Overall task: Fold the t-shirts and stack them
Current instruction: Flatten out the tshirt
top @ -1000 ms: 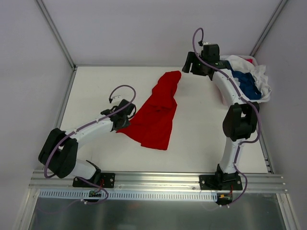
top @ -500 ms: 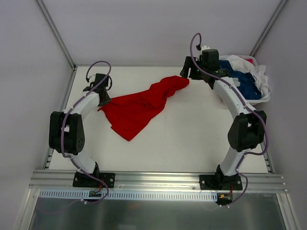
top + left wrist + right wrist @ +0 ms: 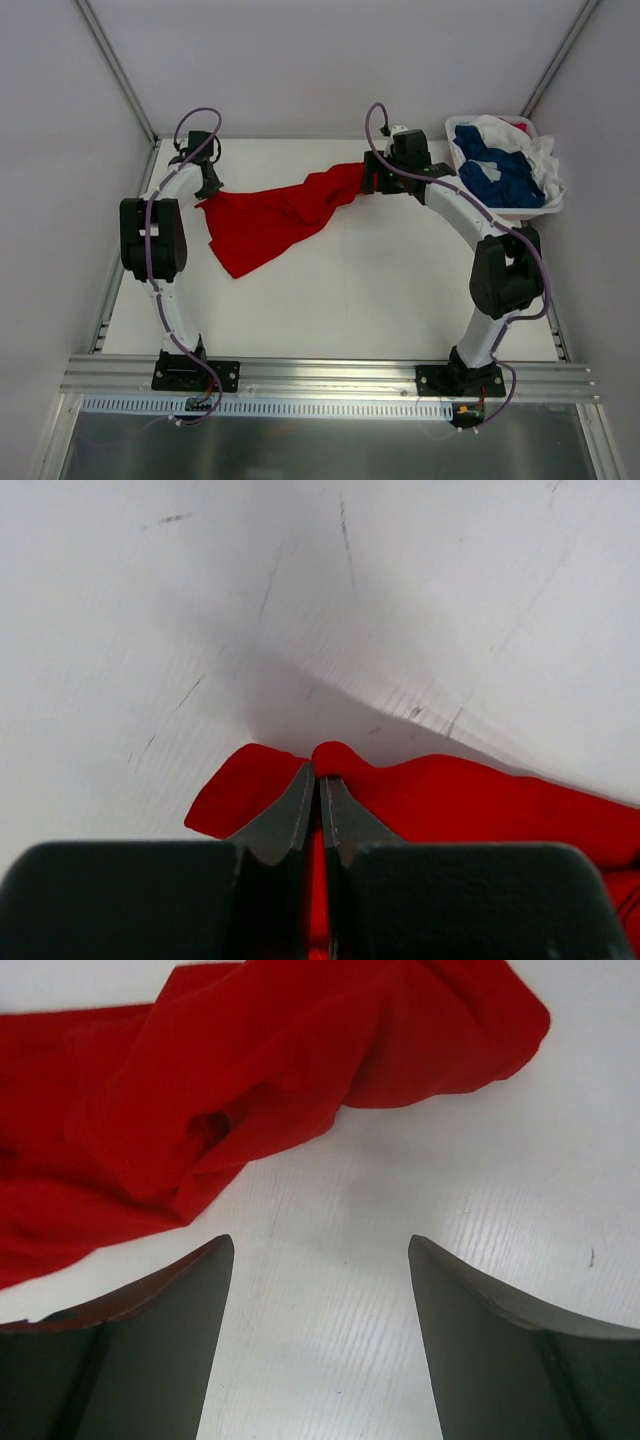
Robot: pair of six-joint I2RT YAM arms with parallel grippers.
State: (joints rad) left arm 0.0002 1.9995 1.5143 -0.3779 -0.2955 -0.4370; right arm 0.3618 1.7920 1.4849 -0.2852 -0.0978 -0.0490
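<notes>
A bright red t-shirt point(image 3: 275, 212) lies bunched and stretched across the far middle of the table. My left gripper point(image 3: 207, 192) is at its left end, shut on a fold of the red cloth point(image 3: 400, 795), which pokes out past the fingertips. My right gripper point(image 3: 372, 183) hovers at the shirt's right end, open, with bare table between its fingers point(image 3: 170, 1320) and the red t-shirt point(image 3: 250, 1090) just ahead of them. The dark blue t-shirt point(image 3: 500, 172) and the white t-shirt point(image 3: 535, 155) lie crumpled in the basket.
A white plastic basket point(image 3: 462, 127) stands at the far right corner. Metal frame posts and grey walls enclose the white table point(image 3: 340, 290). An aluminium rail point(image 3: 330, 375) runs along the near edge by both arm bases.
My left gripper has dragged the red t-shirt's end from the near left up to the far left, stretching the shirt sideways. My right gripper has moved left and down to the shirt's right end.
</notes>
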